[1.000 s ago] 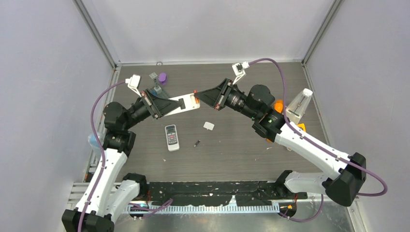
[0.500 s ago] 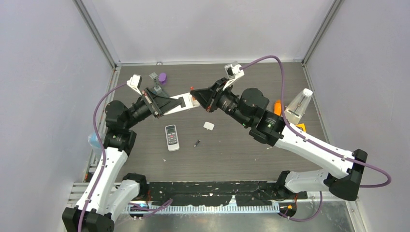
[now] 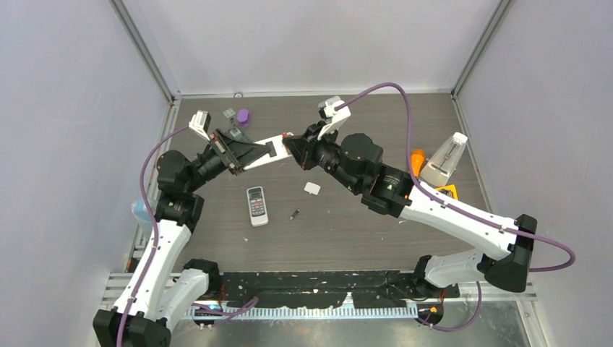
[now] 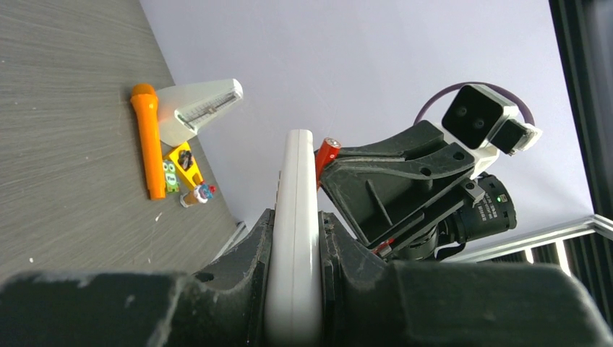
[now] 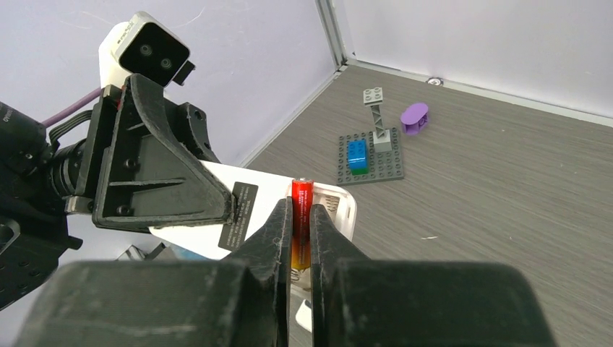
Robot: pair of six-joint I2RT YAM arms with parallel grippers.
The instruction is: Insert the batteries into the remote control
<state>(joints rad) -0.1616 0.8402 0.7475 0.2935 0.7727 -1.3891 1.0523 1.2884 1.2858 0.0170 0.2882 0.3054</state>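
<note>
The left pincer (image 4: 293, 238) grips the white remote (image 4: 297, 166) up off the desk (image 5: 506, 181) and the right pincer (image 5: 300, 217) pinches a red battery (image 5: 301, 199) just at its end, so I reckon a slightly crooked push could jam the battery or flick it loose.

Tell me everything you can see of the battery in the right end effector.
The battery is a thin cylinder, glossy red at the top shading to orange lower down, with a silver cap. The right end effector pinches it, top end poking out. It is held in the air at the open compartment end of the white remote; contact with the remote is unclear.
</note>
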